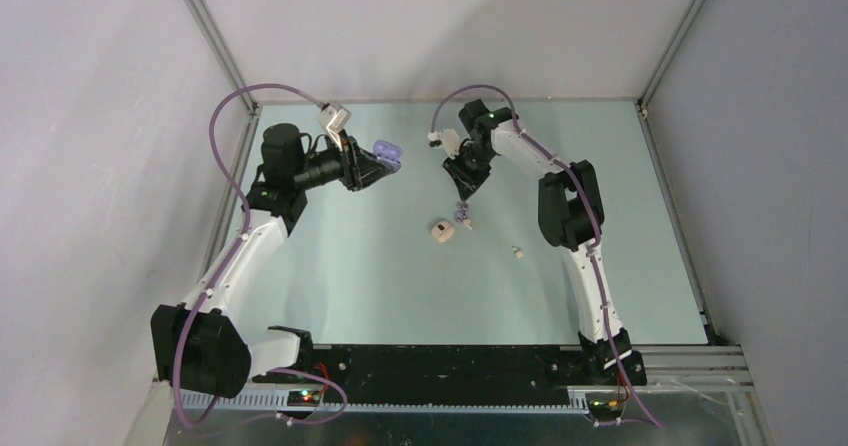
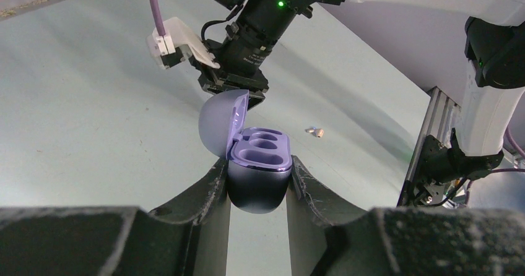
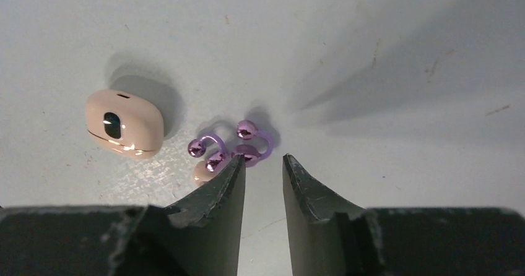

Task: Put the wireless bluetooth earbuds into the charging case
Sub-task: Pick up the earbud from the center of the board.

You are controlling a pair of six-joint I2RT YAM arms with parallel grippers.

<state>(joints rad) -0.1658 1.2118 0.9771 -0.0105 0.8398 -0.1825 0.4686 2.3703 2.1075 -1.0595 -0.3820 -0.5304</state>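
The left end effector (image 2: 258, 178) is clenched on the base of a lavender charging case (image 2: 260, 153), one finger against each side. The case's lid stands swung open and its moulded wells are bare. This arm holds the case up off the pale green surface (image 1: 350, 266), toward the far left.

The right end effector (image 3: 263, 164) points down over the middle of the surface. It is released, its jaws a narrow gap apart with nothing between them. Just ahead of its fingertips lie the lavender earbuds (image 3: 232, 147), two curved clips with shiny ball ends, touching each other. A pale earbud (image 3: 200, 174) lies against them, partly hidden by one finger. A closed beige case (image 3: 125, 124) sits near them. A white earbud (image 1: 518, 253) lies alone, well apart from the cluster.
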